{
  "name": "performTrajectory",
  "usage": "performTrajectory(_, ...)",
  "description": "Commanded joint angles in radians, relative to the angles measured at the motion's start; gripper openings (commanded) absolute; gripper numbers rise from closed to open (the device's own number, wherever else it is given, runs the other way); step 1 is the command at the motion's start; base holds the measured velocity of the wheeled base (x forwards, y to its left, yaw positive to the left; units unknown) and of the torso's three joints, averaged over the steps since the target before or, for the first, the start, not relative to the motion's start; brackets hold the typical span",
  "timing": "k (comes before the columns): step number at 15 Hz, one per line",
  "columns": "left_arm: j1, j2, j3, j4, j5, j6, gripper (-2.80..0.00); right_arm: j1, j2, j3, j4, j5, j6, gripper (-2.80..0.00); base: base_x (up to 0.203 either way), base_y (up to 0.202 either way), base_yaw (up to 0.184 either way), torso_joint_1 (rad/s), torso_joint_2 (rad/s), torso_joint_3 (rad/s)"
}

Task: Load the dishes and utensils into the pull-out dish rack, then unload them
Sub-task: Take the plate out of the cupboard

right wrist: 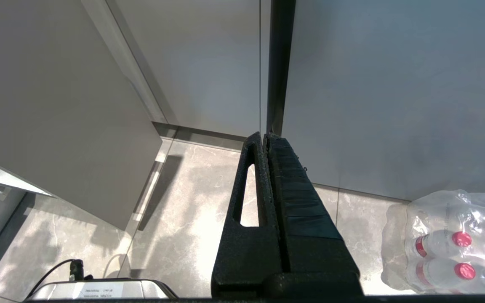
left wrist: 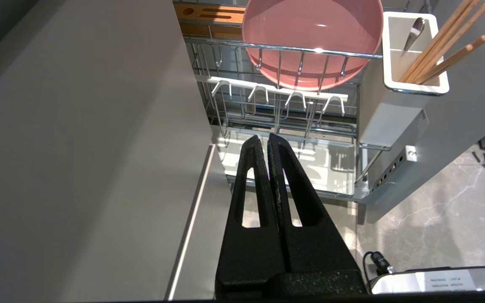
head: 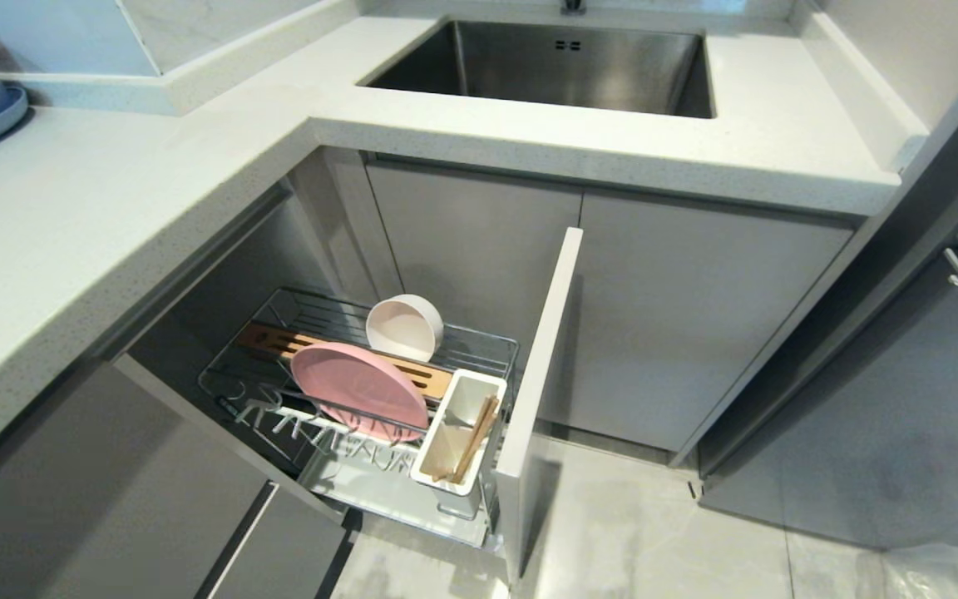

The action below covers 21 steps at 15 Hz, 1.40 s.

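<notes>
Both grippers are hanging empty with fingers pressed together: left gripper (left wrist: 264,141) low in front of the pull-out dish rack (head: 479,345), right gripper (right wrist: 265,139) over bare floor by the cabinets. Pink plate (head: 360,390) is standing in the prongs, white bowl (head: 405,326) tipped behind it, chopsticks (head: 476,438) and spoon (left wrist: 413,33) sitting in the caddy (head: 459,433).

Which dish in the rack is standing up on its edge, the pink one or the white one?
The pink plate. It stands on edge between the rack's prongs, while the white bowl behind it lies tipped on its side.
</notes>
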Motion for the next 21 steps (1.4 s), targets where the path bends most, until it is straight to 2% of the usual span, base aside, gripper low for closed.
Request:
performTrajectory(1, 0.000, 0.000, 0.000, -0.001, 0.000, -0.002, -2.80, 0.000, 0.001, 0.002, 0.000, 0.000, 0.000, -2.80, 0.000, 0.000, 0.000, 0.000, 0.00, 0.000)
performTrajectory(4, 0.000, 0.000, -0.018, -0.025, 0.001, -0.039, -2.80, 0.000, 0.001, 0.002, 0.000, 0.000, 0.000, -2.80, 0.000, 0.000, 0.000, 0.000, 0.00, 0.000)
performTrajectory(6, 0.000, 0.000, -0.121, -0.041, 0.001, -0.045, -2.80, 0.000, 0.001, 0.002, 0.000, 0.000, 0.000, -2.80, 0.000, 0.000, 0.000, 0.000, 0.00, 0.000)
performTrajectory(10, -0.001, 0.064, -0.424, 0.030, -0.009, -0.043, -2.80, 0.000, 0.001, 0.002, 0.000, 0.000, 0.000, -2.80, 0.000, 0.000, 0.000, 0.000, 0.00, 0.000)
performTrajectory(14, -0.016, 0.327, -0.771, 0.060, -0.032, -0.067, -2.80, 0.000, 0.001, 0.002, 0.000, 0.000, 0.000, -2.80, 0.000, 0.000, 0.000, 0.000, 0.00, 0.000)
performTrajectory(16, -0.021, 0.485, -0.954, 0.062, -0.032, -0.131, -2.80, 0.000, 0.001, 0.002, 0.000, 0.000, 0.000, -2.80, 0.000, 0.000, 0.000, 0.000, 0.00, 0.000)
performTrajectory(18, -0.021, 0.641, -1.113, 0.061, -0.010, -0.223, -2.80, 0.000, 0.001, 0.002, 0.000, 0.000, 0.000, -2.80, 0.000, 0.000, 0.000, 0.000, 0.00, 0.000)
performTrajectory(21, -0.029, 0.876, -1.319, 0.064, 0.082, -0.390, -2.80, 0.000, 0.001, 0.002, 0.000, 0.000, 0.000, -2.80, 0.000, 0.000, 0.000, 0.000, 0.00, 0.000)
